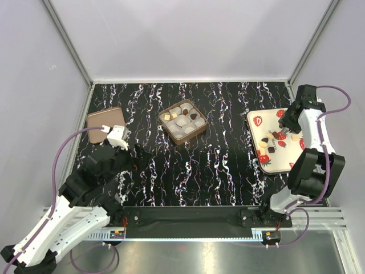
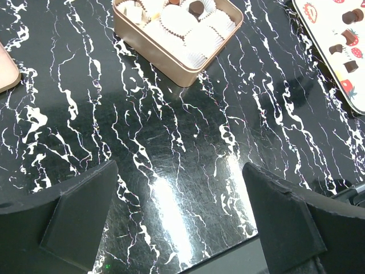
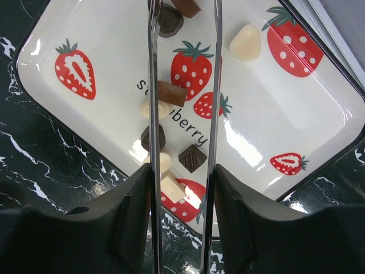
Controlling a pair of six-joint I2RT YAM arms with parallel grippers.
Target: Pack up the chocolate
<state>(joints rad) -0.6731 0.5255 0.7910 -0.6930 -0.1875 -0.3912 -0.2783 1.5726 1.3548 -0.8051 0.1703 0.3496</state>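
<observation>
Right jaws apart above the tray (image 3: 296, 114); a brown chocolate (image 3: 186, 5) sits between their tips at top centre, ungripped. Left jaws wide apart.

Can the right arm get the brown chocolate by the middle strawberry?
Probably yes. The right gripper hangs over the strawberry tray, and the brown chocolate lies bare below the gap between its thin fingers, with nothing covering it.

The table (image 1: 228, 171) is black with white marble veins. The tray (image 3: 296, 114) is white, printed with red strawberries. The chocolates (image 3: 171, 93) are dark brown, tan and pale cream. The box (image 2: 151, 51) is gold.
</observation>
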